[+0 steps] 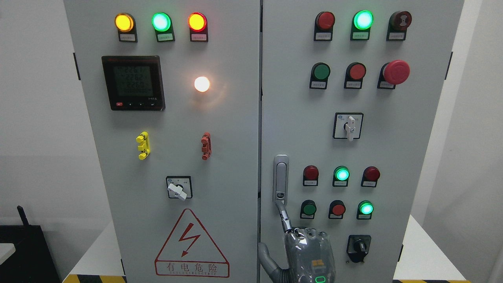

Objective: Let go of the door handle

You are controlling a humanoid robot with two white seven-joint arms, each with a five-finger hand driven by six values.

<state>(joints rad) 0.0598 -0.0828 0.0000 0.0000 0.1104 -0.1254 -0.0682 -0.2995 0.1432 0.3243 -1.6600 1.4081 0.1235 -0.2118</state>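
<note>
One hand (310, 251) is pointing a single extended finger (283, 215) up at the door handle's (280, 179) lower end, holding nothing, other fingers curled.

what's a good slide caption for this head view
Robot hand with one finger extended up to the base of the door handle on the right cabinet door.

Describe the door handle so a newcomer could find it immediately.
Look at the grey cabinet's right door, along its left edge near the centre seam. About two thirds down sits the door handle: a tall, narrow silver plate, unlike the round buttons and lamps beside it. A finger of the robot hand reaches its base.
</note>
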